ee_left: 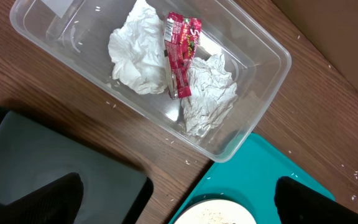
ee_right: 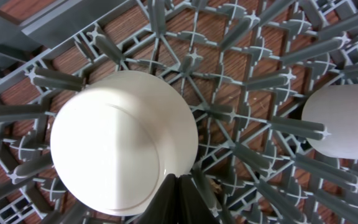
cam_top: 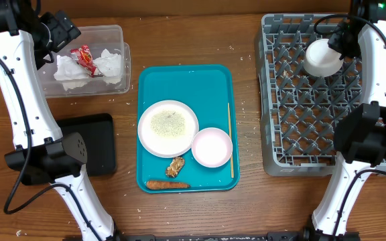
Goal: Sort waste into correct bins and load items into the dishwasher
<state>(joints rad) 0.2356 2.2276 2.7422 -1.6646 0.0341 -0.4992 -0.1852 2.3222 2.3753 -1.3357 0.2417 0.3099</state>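
A two-armed robot at work over a wooden bench (cam_top: 246, 33). The left end effector (ee_left: 178, 183) hangs released, jaws spread wide, above the near corner of the clear tub (ee_left: 272, 56) at the bench's far left. In the tub lie two crumpled napkins (ee_left: 138, 59) with the red-and-silver wrapper (ee_left: 182, 53) between them, resting on their edges. The black tray (cam_top: 96, 144) sits in front of the tub.

At centre, a teal tray (cam_top: 179, 84) carries a plate (cam_top: 168, 127) dusted with rice grains (cam_top: 169, 122), and a small plate (cam_top: 212, 146) touching its right edge. A thin wooden stick (cam_top: 230, 140) lies along the tray's right rim. The brown food lump (cam_top: 175, 167) sits just in front of the plates, and the brown-orange food stick (cam_top: 166, 185) lies along the near rim.

At right, the right end effector (ee_right: 179, 186) is clenched, fingers pressed together at the edge of a white bowl (ee_right: 117, 143) that sits upside down among the pegs in the far part of the grey rack (cam_top: 300, 134). Whether the fingers pinch the bowl's rim cannot be made out. Another white dish (ee_right: 347, 121) rests on the rack to the bowl's right, apart from it.
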